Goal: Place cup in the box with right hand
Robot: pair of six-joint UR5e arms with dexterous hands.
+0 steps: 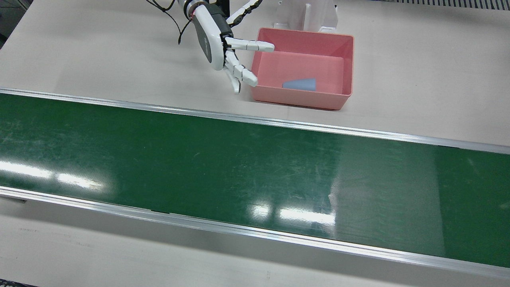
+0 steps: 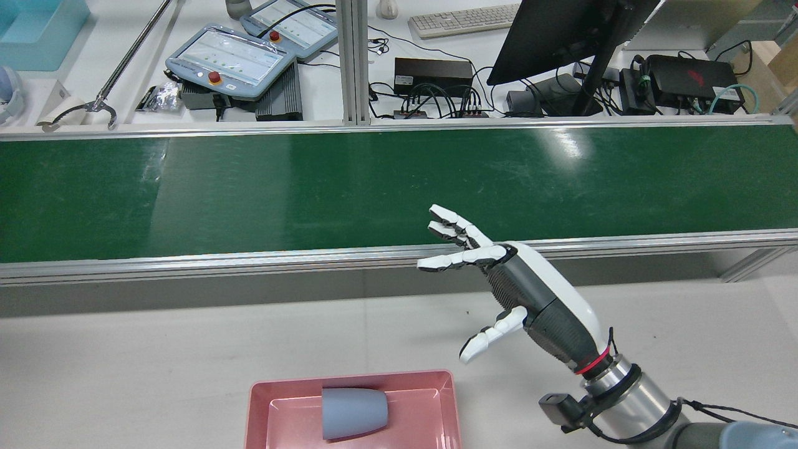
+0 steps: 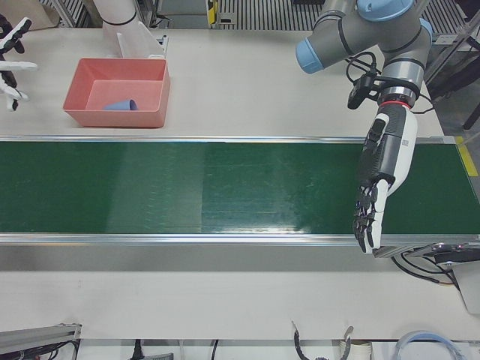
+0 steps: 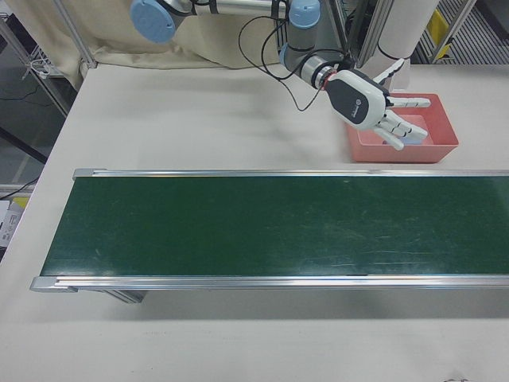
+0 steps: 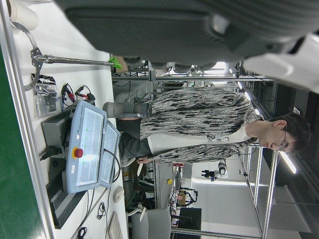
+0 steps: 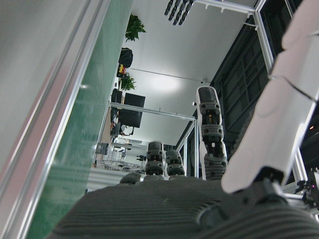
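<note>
Bench point(image 1: 418, 59), pale, w/ green belt point(image 1: 239, 167) running across it lengthwise. Pink box point(image 1: 346, 63) sits on the bench on the robot's side of the belt, close to the belt rail. Grey-blue cup point(image 1: 299, 84) lies on its side inside the box, on the floor by the wall nearest the belt; in rear view its mouth points to view's left.

Right robot hand point(image 1: 217, 40) hangs just beside the box, on the robot's right of it, fingers spread wide, holding nothing; one finger point(image 1: 255, 46) reaches over the box rim, no contact w/ cup.

Left robot hand point(image 3: 381, 176) is well apart, over the far end of the belt, fingers straight & pointing nearly level, empty.

Behind the belt in rear view: monitor point(image 2: 561, 31), two pendants point(image 2: 230, 61), keyboard point(image 2: 461, 20). A person point(image 5: 199, 127) shows in left hand view.
</note>
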